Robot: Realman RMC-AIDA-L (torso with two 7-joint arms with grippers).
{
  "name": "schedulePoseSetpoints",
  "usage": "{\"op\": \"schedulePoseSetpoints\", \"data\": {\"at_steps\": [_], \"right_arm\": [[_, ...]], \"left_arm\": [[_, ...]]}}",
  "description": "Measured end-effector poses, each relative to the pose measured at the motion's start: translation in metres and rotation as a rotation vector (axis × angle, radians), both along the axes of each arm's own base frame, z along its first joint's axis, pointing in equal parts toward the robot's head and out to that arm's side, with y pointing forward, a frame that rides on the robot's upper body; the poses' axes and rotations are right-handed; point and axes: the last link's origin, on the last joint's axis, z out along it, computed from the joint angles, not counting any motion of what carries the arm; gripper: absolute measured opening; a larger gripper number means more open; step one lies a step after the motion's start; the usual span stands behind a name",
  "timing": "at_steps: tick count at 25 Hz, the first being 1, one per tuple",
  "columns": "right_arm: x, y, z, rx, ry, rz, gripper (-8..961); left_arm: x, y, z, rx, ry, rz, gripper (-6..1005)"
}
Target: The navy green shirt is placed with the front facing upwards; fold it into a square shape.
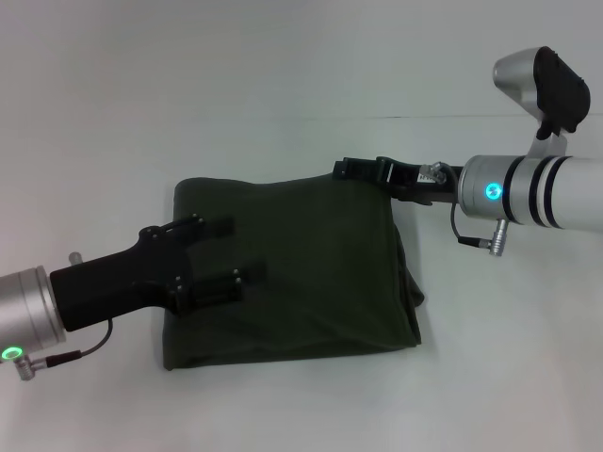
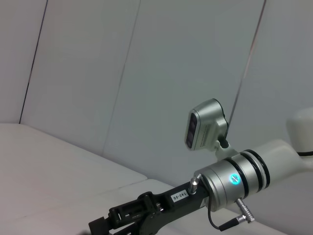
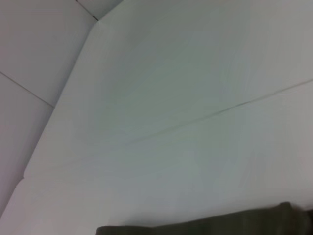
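Lying flat in the middle of the white table, the navy green shirt. Already folded into a thick, nearly square bundle, plain green side up, no letters showing. Looser at its right side, with a few layers peeking out in a bumpy edge.

Hovering over the left part of the bundle, the left tool, its two black fingers spread apart and holding nothing. Reaching in at the far right corner of the bundle, the right tool; hard to tell whether open or shut, or whether pinching cloth. Seen again low in the left wrist view.

Soft and floppy, most likely, and light. No stiffness, so sure to sag and bend wherever not held. Not breakable. Probably a bit slippery between layers, so easy to pull one layer and leave the others behind. Best place to take hold: an edge or corner, pinching all the layers together, one corner for each tool. Poor place: the flat middle, with nothing there to pinch.
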Motion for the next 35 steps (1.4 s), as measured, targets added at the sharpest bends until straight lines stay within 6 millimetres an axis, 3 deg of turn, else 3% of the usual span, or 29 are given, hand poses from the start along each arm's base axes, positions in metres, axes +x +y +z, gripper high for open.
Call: {"op": "schedulePoseSetpoints", "data": {"at_steps": [9, 17, 21, 29, 35], "right_arm": [[-0.003, 0.008, 0.007, 0.051, -0.009, 0.022, 899], [0.024, 0.011, 0.046, 0.164, 0.014, -0.001, 900], [0.025, 0.009, 0.054, 0.140, 0.027, 0.026, 899], [0.010, -0.015, 0.050, -0.019, 0.069, 0.217, 899], [0.018, -0.034, 0.047, -0.133, 0.082, 0.229, 897]], "left_arm": [[-0.001, 0.001, -0.002, 0.001, -0.003, 0.020, 878], [-0.007, 0.008, -0.006, 0.035, 0.008, 0.081, 877], [-0.006, 0.011, -0.005, 0.050, -0.002, 0.092, 877], [-0.010, 0.012, 0.003, 0.076, -0.004, 0.099, 877], [-0.018, 0.007, 0.010, 0.097, 0.008, 0.115, 877]]}}
